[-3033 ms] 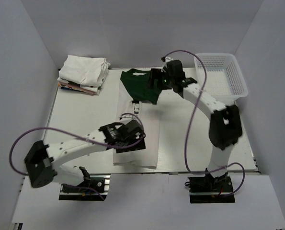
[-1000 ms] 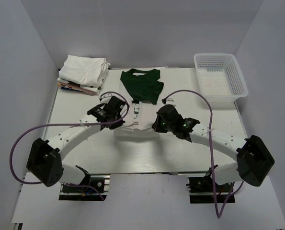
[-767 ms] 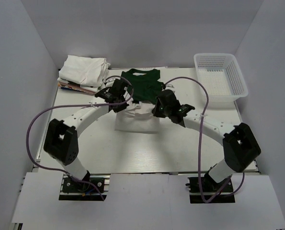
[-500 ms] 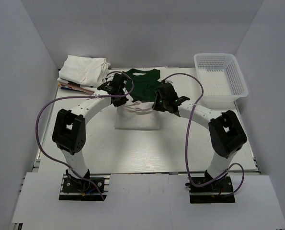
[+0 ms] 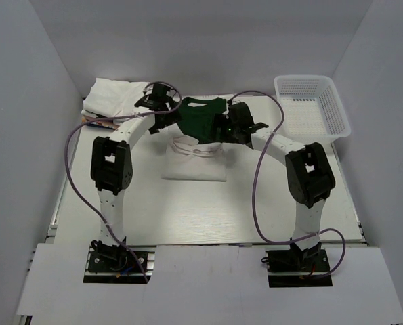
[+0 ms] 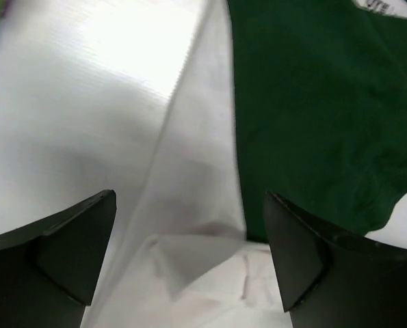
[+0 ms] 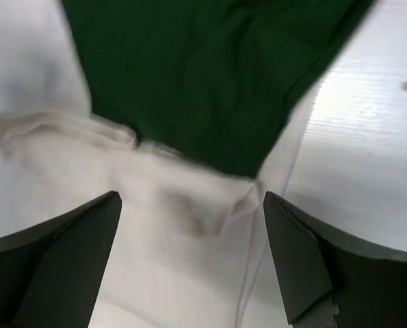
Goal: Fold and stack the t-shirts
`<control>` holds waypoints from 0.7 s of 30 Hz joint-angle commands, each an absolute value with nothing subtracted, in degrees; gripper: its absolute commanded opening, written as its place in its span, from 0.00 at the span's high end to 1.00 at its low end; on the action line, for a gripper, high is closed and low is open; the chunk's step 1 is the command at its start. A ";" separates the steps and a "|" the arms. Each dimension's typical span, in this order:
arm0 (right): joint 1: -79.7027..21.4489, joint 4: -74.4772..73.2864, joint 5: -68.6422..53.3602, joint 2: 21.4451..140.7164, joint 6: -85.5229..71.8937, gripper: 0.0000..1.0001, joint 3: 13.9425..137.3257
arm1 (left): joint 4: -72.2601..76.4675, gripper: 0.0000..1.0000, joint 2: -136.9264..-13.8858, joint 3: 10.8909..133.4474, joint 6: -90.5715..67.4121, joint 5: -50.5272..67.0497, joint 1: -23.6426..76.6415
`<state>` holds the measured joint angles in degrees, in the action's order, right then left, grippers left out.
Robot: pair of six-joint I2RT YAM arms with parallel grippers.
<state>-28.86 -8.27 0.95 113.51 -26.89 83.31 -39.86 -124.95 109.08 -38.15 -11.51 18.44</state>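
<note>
The left fingers (image 6: 70, 239) and right fingers (image 7: 59, 249) gape empty over the tee (image 5: 196, 147), part-folded at the far middle of the surface (image 5: 187, 210), not yet on the folded stack (image 5: 116, 100) far left.

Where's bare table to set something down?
Free: near table between left arm and right arm, in front of the shirt; also the strip in front of the basket. Crowded: far edge: stack, left pincer, right pincer over the shirt's green part.
</note>
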 commanded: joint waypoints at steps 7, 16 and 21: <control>-36.29 8.52 -22.57 102.65 -22.05 0.10 64.61 | -37.27 0.01 -99.42 77.10 -42.27 -11.15 18.02; -38.50 9.31 -13.73 113.28 -21.97 0.10 72.59 | -33.67 0.01 -81.14 53.72 -46.41 -7.30 19.16; -38.58 9.84 -7.57 117.76 -22.32 0.10 78.47 | -35.15 0.01 -78.58 50.89 -46.93 -6.06 19.16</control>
<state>-38.74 6.48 -12.71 116.42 -23.11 74.19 -36.23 -81.62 51.35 -45.80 -7.77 18.90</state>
